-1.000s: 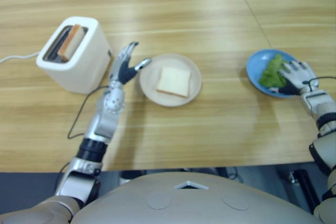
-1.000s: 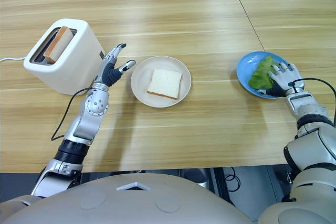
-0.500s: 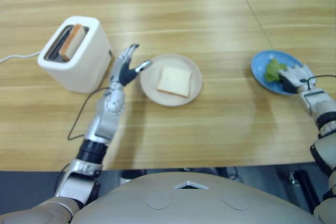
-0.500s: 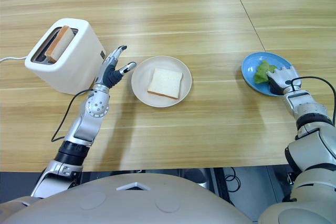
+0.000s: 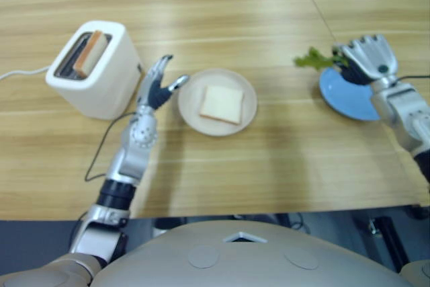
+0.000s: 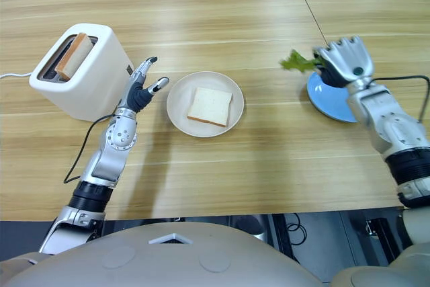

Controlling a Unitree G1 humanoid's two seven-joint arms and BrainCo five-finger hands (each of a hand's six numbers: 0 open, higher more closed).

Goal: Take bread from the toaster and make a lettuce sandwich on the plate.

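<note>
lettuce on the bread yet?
No: the right hand holds the lettuce in the air near the blue plate, and the bread slice is bare.

Both eyes are sitting side by side on the robot's head, looking forward and steeply down onto the table point(image 6: 222, 166) from its near edge, with the cream plate point(image 6: 180, 102) lying near the middle of each view. The right eye is looking from slightly further right, so the plate is landing a little further left in its view. Both are taking in the same stretch: the toaster point(image 6: 77, 72) left of the plate, the blue dish point(image 6: 334, 107) right of it, and the tabletop beyond.
</note>
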